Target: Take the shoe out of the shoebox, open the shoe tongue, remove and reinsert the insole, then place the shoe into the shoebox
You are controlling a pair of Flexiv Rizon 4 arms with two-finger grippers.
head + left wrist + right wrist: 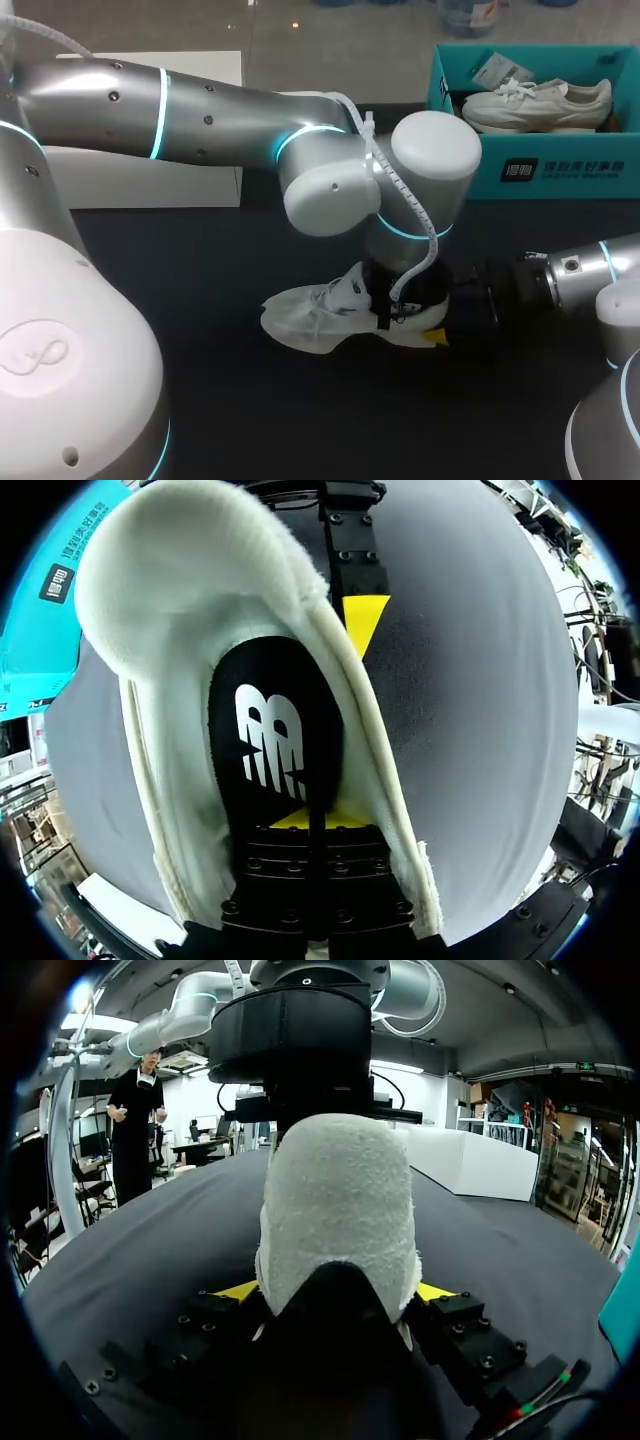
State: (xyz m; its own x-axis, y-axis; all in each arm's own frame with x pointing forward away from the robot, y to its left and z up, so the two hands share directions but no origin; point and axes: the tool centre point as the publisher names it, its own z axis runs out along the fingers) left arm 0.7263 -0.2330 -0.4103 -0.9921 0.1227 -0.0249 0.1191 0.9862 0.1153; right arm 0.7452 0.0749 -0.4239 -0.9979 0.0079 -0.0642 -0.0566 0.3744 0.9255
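Shoe [315,315] was out of the box, mid-table [200,400], tongue apparently opened. Insole [270,740] was still inside, so removal, reinsertion & reboxing looked left to do. R gripper [335,1292] clamped the heel. L gripper [305,820] sat closed inside the shoe, tips at the insole; couldn't tell if pinching it. Count: 2 shoes (2nd shoe [535,100] in shoebox [560,170], back-right corner), 1 box, 1 insole seen.
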